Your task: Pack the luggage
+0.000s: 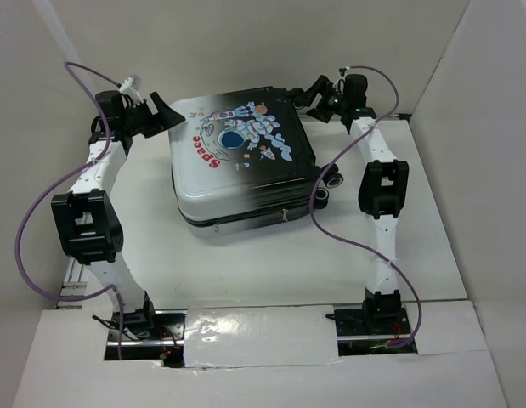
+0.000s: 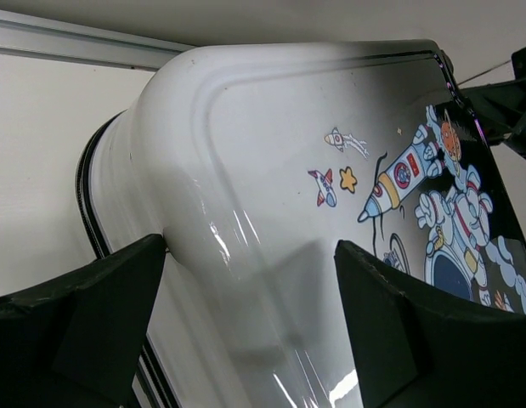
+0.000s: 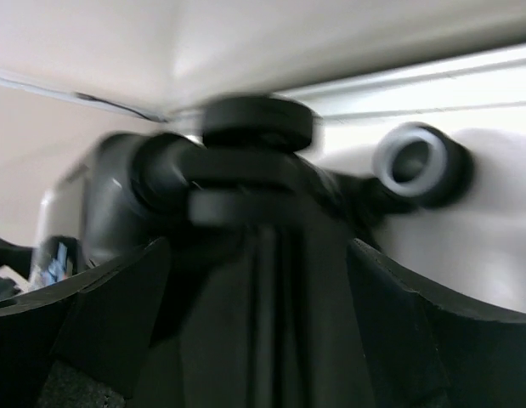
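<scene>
Apparently near done | shut suitcase [image 1: 241, 157], zip unclear | wide-open left gripper [image 1: 172, 116] at corner | wide-open right gripper [image 1: 301, 96] by wheel [image 3: 256, 127]

Logged luggage [image 1: 241, 161] shell as a glossy fade, white at one end to black at the other. Noted cartoon print on the lid: astronauts in white suits, a white rocket with red and blue marks, small rockets, a yellow star. Read "Space" in red letters beside the print. Recorded a black seam line round the shell. Saw wheels [image 1: 330, 181] black, one with a grey hub in the right wrist view. Marked arms [image 1: 88, 225] white with black joints, jaws black, cables [image 1: 18, 246] purple, tabletop [image 1: 271, 263] white.
</scene>
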